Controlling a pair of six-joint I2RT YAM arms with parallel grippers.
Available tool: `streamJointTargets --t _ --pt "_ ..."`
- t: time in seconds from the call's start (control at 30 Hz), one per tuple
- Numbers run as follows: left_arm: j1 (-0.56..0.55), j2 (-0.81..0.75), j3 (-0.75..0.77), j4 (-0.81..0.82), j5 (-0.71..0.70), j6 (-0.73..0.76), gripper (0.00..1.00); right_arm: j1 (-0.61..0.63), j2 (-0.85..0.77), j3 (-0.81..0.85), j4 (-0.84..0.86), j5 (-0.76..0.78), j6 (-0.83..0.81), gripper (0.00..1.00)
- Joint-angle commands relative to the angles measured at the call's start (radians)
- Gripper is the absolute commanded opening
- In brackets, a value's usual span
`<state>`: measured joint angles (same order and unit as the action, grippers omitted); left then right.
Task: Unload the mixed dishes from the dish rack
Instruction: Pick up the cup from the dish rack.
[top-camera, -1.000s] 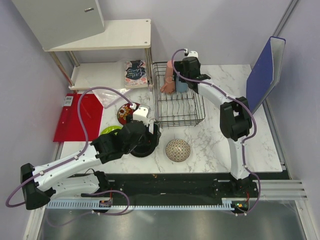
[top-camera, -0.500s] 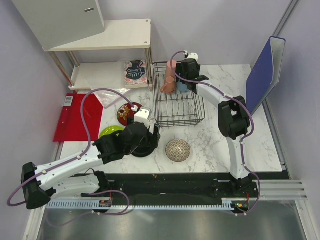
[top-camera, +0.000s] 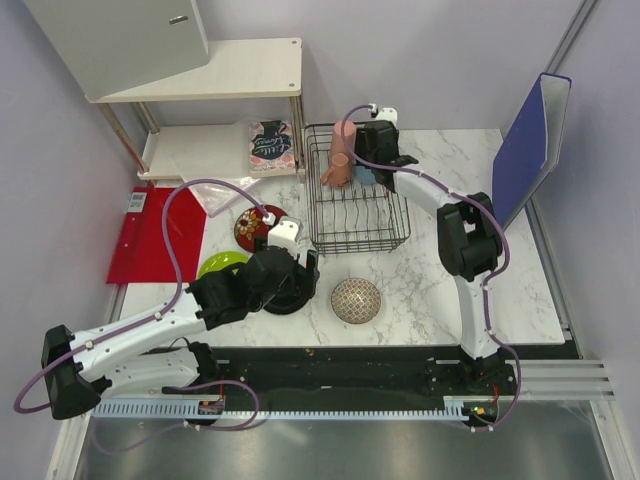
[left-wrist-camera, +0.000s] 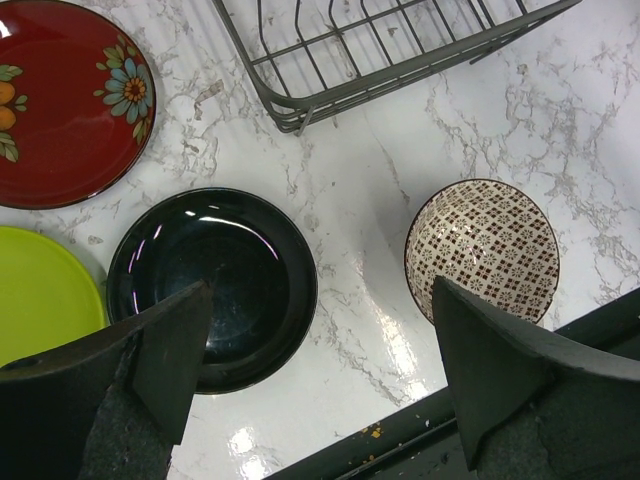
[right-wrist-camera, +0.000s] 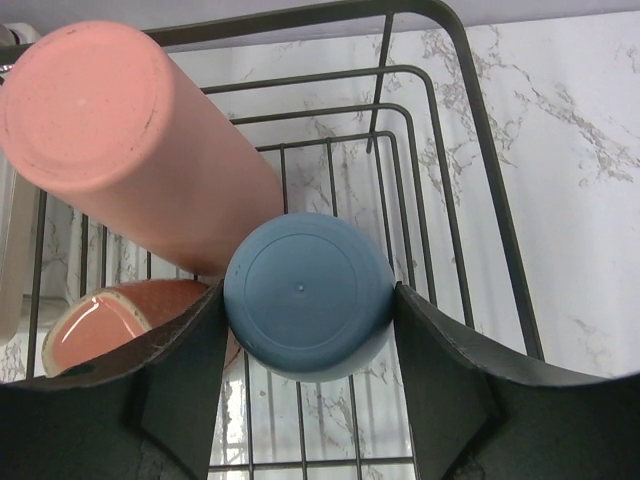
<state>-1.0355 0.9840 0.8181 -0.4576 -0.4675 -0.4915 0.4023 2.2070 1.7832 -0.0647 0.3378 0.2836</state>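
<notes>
Cup unloading is in hand. The right end effector (right-wrist-camera: 305, 320) is clamped on the light-blue cup (right-wrist-camera: 305, 280), which is matte and base-up in the dish rack (right-wrist-camera: 470, 130) by the worktop's far edge. The next move likely calls for a straight lift, clear of the tall pink cup (right-wrist-camera: 120, 140) leaning just beside it. The left end effector (left-wrist-camera: 320, 370) hangs spread apart over the glossy black plate (left-wrist-camera: 250, 260).

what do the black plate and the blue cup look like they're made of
The black plate: probably glazed ceramic, glossy, judging by sharp light reflections. The light-blue cup: likely plastic, matte; its base is dull and even with a small centre dot like a moulding mark.
</notes>
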Motion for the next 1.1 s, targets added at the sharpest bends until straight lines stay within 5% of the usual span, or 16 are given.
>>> streamJointTargets --t 0.0,0.43,0.53,0.63,0.83,1.07 --pt "0.002 -0.030 -0.007 0.034 -0.019 -0.015 0.96 0.001 -0.131 -0.070 -0.010 0.007 0.026 0.48" --pt "0.002 -0.034 0.010 0.037 -0.033 -0.013 0.95 0.009 -0.449 -0.231 -0.090 -0.150 0.143 0.43" --pt "0.002 -0.045 0.007 0.040 -0.063 -0.028 0.95 0.009 -0.558 -0.333 -0.054 -0.251 0.245 0.29" --pt "0.003 -0.083 -0.003 0.080 -0.137 -0.111 0.96 0.001 -0.721 -0.516 0.133 -0.363 0.403 0.00" --pt "0.006 -0.367 -0.299 0.677 0.025 -0.131 0.97 -0.019 -0.912 -0.941 0.642 -0.604 0.736 0.00" --pt "0.012 -0.380 -0.309 0.792 0.199 -0.082 0.99 0.006 -1.000 -1.192 1.068 -0.730 0.947 0.00"
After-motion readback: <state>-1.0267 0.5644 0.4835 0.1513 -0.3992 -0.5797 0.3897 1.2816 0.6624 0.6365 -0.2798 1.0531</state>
